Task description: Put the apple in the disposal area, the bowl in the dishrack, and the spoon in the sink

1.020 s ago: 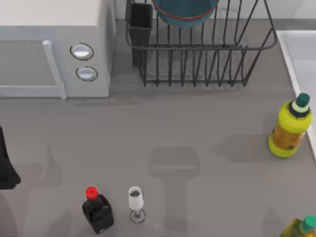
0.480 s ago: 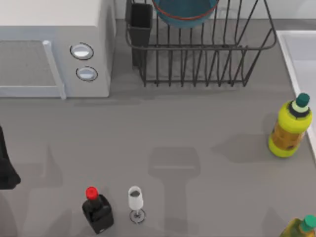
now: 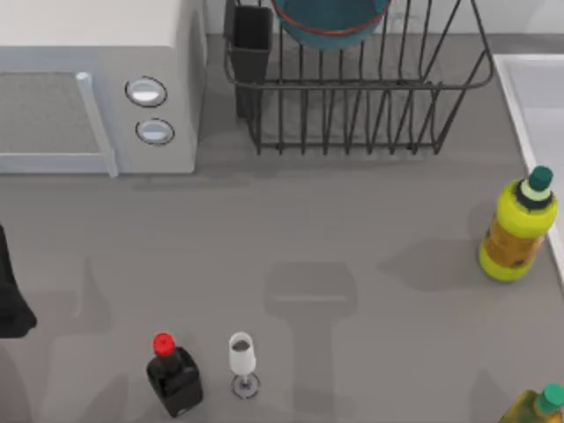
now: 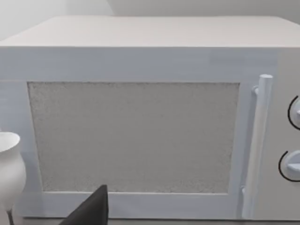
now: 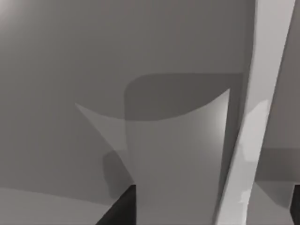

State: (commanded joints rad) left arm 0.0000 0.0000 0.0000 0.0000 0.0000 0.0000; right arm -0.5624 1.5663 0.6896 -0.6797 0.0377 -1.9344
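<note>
- The wide deep blue bowl with its thin reddish-brown rim sits inside the dark wire dishrack at the counter's far edge.
- The white rectangular sink lies along the counter's right side, beside a yellow bottle.
- My left arm is at the left edge; I cannot tell how its jaws stand.
- A white microwave faces the left wrist camera.

The bowl sits in the dishrack, between microwave and sink.

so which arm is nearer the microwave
Left. The left arm sits just in front of the microwave, facing its door; the right arm seems beside the sink rim, far across.
</note>
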